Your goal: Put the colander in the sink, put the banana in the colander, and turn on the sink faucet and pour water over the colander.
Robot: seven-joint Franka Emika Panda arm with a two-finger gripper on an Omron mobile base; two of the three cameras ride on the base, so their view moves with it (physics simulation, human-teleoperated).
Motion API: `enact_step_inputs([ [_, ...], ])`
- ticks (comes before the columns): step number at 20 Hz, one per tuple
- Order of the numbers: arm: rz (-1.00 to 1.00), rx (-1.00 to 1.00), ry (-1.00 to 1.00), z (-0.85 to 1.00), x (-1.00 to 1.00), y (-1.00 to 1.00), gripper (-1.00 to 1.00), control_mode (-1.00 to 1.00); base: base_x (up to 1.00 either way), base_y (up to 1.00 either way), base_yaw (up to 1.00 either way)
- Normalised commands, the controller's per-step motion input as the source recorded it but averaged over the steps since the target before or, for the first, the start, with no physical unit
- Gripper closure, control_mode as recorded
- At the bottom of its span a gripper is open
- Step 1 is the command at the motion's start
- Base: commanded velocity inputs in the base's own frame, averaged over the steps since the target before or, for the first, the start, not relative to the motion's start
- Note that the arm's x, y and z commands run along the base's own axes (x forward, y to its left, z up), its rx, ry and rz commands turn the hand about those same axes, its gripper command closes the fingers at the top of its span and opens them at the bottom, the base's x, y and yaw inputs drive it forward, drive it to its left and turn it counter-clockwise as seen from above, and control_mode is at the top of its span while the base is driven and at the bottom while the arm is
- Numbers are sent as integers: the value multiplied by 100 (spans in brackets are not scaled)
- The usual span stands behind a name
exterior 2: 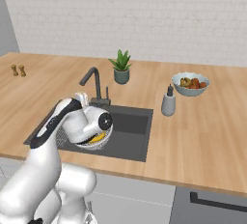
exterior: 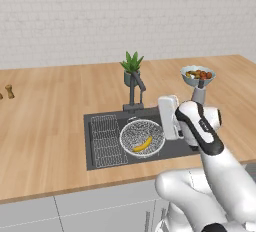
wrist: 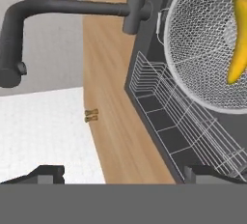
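On the far left of the counter [exterior: 45, 121], two small brown shakers [exterior: 9, 91] stand well apart from everything else. Moving right, the sink [exterior: 100, 163] sits sunk into the wood, with a wire rack [exterior: 107, 141] lying along its left side. Just beside the rack, the colander [exterior: 142, 137] rests in the basin, and the banana [exterior: 143, 144] lies inside it, curved along the mesh. Behind the sink stands the faucet [exterior: 135, 93] on its square base, its spout angled forward, and a potted plant [exterior: 131, 68] sits just behind it. My arm reaches over the right part of the sink, with my gripper [wrist: 123, 174] raised higher than the colander; in my hand view its two dark tips sit far apart at the bottom corners, so it is spread wide and holds nothing. That view also shows the faucet spout across the top and the colander with the banana at the right. Further right on the counter stand a soap bottle [exterior 2: 168, 103] and a bowl of fruit [exterior: 198, 75]
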Motion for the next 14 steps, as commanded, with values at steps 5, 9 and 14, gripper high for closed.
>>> enact_step_inputs([
  [5, 0, 1, 1, 98, -17, -34, -100, -100, 0, 0, 0],
  [9, -8, 14, 15, 49, 0, -32, -100, -100, 0, 0, 0],
  [14, -18, 30, 15, 1, 14, -37, -100, -100, 0, 0, 0],
])
